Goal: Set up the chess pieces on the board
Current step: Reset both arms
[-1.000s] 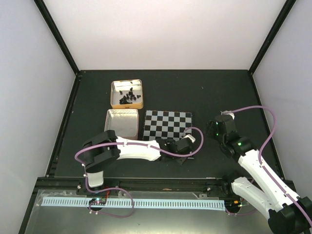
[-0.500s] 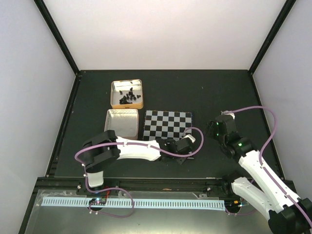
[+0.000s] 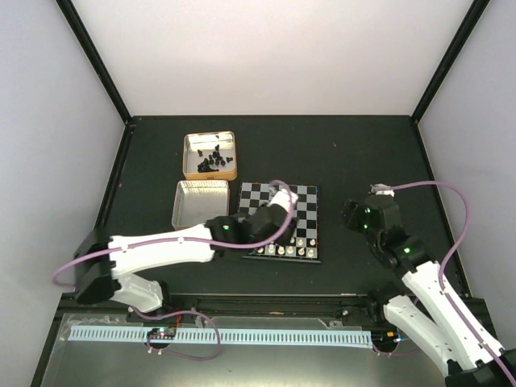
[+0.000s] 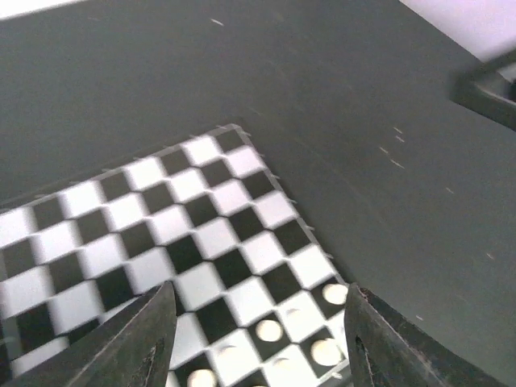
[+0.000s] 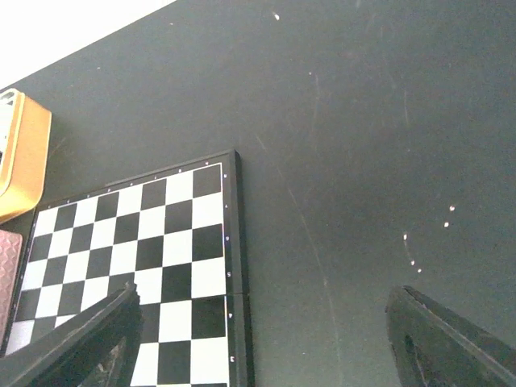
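The board (image 3: 300, 203) lies flat mid-table, with cream-white chess pieces (image 3: 284, 250) standing in its near rows. My left gripper (image 3: 284, 196) hovers above the board, open and empty. In the left wrist view its fingers (image 4: 141, 343) frame the board (image 4: 201, 218) and a few white pieces (image 4: 268, 330) at its near right corner. Black chess pieces (image 3: 211, 158) lie in the far tin. My right gripper (image 3: 352, 211) hangs open over bare table right of the board. Its view shows the board's right edge (image 5: 234, 242) between its wide-apart fingers (image 5: 89, 347).
Two rounded tins sit left of the board: an orange-rimmed one (image 3: 210, 155) at the back holding the black pieces, and a second one (image 3: 200, 204) beside the board's left edge. The orange tin's corner (image 5: 20, 153) shows in the right wrist view. Black frame rails border the mat.
My left arm has swung from the board's near edge up over the board and its gripper has opened. White pieces it hid now show in the near rows. The right arm shifted slightly.
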You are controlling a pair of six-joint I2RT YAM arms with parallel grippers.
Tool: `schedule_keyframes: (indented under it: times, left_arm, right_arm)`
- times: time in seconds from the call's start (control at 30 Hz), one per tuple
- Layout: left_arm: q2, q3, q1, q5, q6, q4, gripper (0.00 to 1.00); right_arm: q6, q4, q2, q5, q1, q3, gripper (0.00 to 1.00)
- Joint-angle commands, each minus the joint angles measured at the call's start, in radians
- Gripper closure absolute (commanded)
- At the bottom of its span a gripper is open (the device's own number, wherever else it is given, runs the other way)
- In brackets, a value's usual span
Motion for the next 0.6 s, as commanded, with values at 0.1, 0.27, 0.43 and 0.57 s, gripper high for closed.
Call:
schedule_keyframes:
  times: [0.1,0.27,0.43,0.57]
  left_arm:
    - [-0.365,-0.159,0.131,-0.193,-0.033,-0.115,0.31]
    - [-0.678,-0.233,0.194,-0.285,-0.021,-0.224,0.06]
    - [-0.908,-0.224,0.196,-0.333,-0.017,-0.382,0.01]
    - [-1.052,-0.204,0.197,-0.380,-0.059,-0.530,0.01]
  right_arm:
    - [-0.129,-0.023,-0.145,-0.030,-0.005,0.026,0.11]
    - [-0.161,-0.065,-0.226,-0.012,-0.005,0.077,0.13]
    - [-0.159,-0.189,-0.252,0.043,-0.005,0.180,0.06]
    - [-0.167,-0.272,-0.298,0.081,-0.005,0.247,0.00]
